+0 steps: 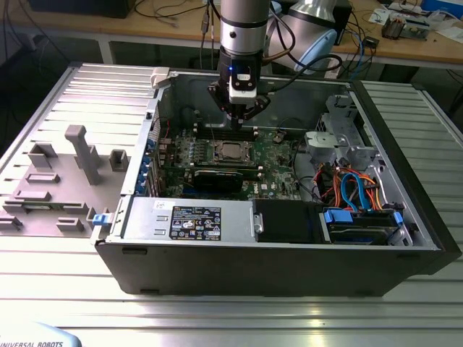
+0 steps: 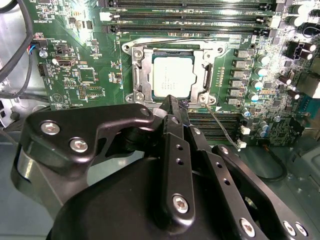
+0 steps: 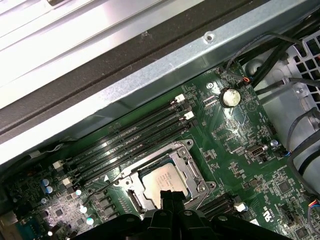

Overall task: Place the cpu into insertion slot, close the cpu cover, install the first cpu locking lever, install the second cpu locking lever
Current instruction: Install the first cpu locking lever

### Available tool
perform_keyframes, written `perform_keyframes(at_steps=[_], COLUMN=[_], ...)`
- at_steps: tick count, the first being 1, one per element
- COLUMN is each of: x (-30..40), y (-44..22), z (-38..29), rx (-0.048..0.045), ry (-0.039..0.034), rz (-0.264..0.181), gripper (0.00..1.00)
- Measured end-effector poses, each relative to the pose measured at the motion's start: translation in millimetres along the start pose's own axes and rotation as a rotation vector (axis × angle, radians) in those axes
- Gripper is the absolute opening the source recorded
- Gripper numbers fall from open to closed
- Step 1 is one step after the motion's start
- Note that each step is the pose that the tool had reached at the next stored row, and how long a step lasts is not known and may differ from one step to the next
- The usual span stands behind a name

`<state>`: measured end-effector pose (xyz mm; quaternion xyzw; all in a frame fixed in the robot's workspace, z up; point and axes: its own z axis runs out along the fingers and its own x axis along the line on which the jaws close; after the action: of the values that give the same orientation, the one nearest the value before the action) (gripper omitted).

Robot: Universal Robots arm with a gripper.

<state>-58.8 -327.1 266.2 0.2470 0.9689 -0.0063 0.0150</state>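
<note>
The cpu (image 2: 172,75), a square chip with a dull silver top, lies flat in the insertion slot (image 2: 131,49) on the green board. The cpu cover (image 2: 141,75), a silver-grey frame, lies down around the cpu, which shows through its window. A thin wire lever (image 2: 222,127) sticks out slantwise from one socket corner. My gripper (image 2: 173,101) is shut with nothing in it, its black tip well above the socket. In the exterior view the gripper (image 1: 239,124) hangs over the board just behind the cpu (image 1: 231,151). The first wrist view shows cpu (image 3: 162,181) and gripper (image 3: 170,194).
Long black memory slots (image 3: 130,137) flank the socket. A black graphics card (image 1: 221,178) lies in front of it, and the power supply (image 1: 188,219) at the case's front wall. Coloured cables (image 1: 351,189) fill the right side. Grey fixture blocks (image 1: 81,153) stand left of the case.
</note>
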Motion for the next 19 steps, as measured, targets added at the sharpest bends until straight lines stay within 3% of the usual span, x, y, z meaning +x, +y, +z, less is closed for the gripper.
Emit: perform_keyframes(at_steps=[4,9,11,14,19], x=[0.2,6.2,6.2,6.3,6.3], y=[-0.1,-3.4,-3.4,-3.4,-3.5], z=[0.0,-0.2,-0.2,-0.2,-0.1], rx=[0.0000,-0.0008,-0.0025,-0.0061,-0.0090], ry=[0.0000,0.0001,0.0000,-0.0005,-0.0009], rz=[-0.001,-0.016,-0.060,-0.169,-0.263], gripper=[0.11,0.11,0.11,0.11,0.11])
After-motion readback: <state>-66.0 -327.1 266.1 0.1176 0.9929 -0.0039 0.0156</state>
